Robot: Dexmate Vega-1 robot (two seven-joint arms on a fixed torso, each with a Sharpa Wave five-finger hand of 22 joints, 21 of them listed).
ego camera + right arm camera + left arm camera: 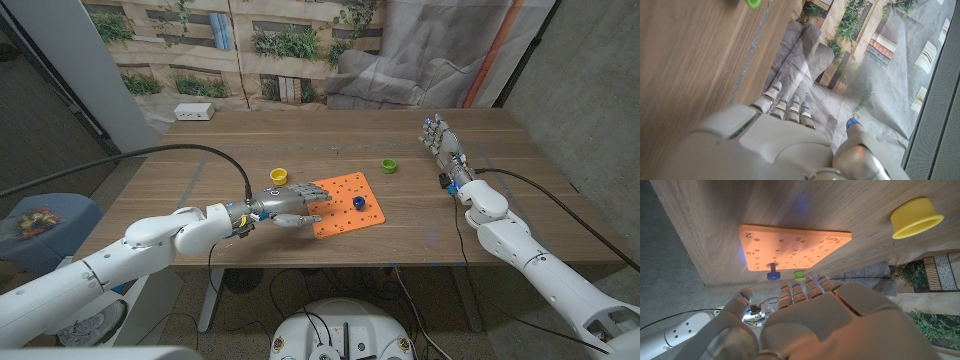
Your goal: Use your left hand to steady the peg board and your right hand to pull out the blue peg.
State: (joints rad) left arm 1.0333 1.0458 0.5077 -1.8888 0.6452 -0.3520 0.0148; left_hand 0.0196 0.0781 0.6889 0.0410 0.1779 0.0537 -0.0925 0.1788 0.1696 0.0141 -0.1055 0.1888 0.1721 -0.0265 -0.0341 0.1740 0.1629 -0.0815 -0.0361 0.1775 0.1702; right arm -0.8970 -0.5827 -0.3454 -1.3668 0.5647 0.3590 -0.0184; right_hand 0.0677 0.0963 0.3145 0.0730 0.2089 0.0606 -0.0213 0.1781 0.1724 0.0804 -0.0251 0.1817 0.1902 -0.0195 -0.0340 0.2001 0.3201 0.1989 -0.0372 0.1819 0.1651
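The orange peg board [343, 203] lies flat on the wooden surface [180, 200] near its front edge, a little left of centre, and the blue peg [359, 203] stands upright in a hole toward the board's 3 o'clock side. The left hand [285, 203] reaches in from 9 o'clock and hovers over the board's left part, its fingers [310, 193] stretched out and slightly apart across the orange face; in the left wrist view the back of that hand [840, 325] is close to the lens, with the board [795, 247] and the blue peg [773, 272] beyond its fingertips, and the palm does not press on the board. A yellow cap [278, 175] sits on the surface just at the board's 11 o'clock corner, close to the left hand, and it shows apart from the board in the left wrist view [916, 217]. A green cap [389, 165] lies at about 1 o'clock from the board, between it and the right hand. The right hand [447, 155] is well apart from the board at 3 o'clock, fingers extended toward the far edge and side by side, holding nothing; the right wrist view shows its back [785, 145] with the fingers [790, 107] straight. A white box [194, 112] rests at the far left corner of the surface.
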